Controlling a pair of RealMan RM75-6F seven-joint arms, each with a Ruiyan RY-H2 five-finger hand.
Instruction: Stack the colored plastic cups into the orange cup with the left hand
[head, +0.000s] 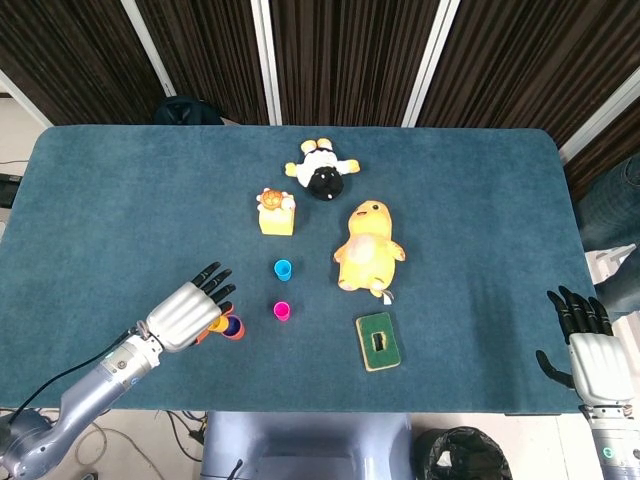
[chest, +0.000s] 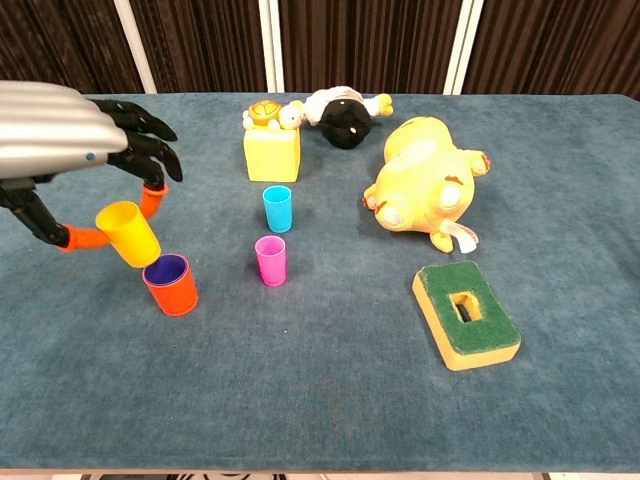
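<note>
My left hand (chest: 70, 140) pinches a yellow cup (chest: 128, 233) between orange-tipped thumb and finger, tilted just above and left of the orange cup (chest: 170, 284), which has a purple cup inside it. In the head view the left hand (head: 186, 315) covers most of the yellow cup beside the orange cup (head: 232, 327). A blue cup (chest: 277, 208) and a pink cup (chest: 270, 260) stand upright to the right. My right hand (head: 592, 345) hangs at the lower right, off the table, fingers apart and holding nothing.
A yellow block with a small turtle (chest: 272, 143), a black-and-white plush (chest: 343, 113), a yellow duck plush (chest: 423, 188) and a green-and-yellow sponge (chest: 466, 314) lie on the blue table (chest: 330, 390). The table's front edge runs close below the sponge.
</note>
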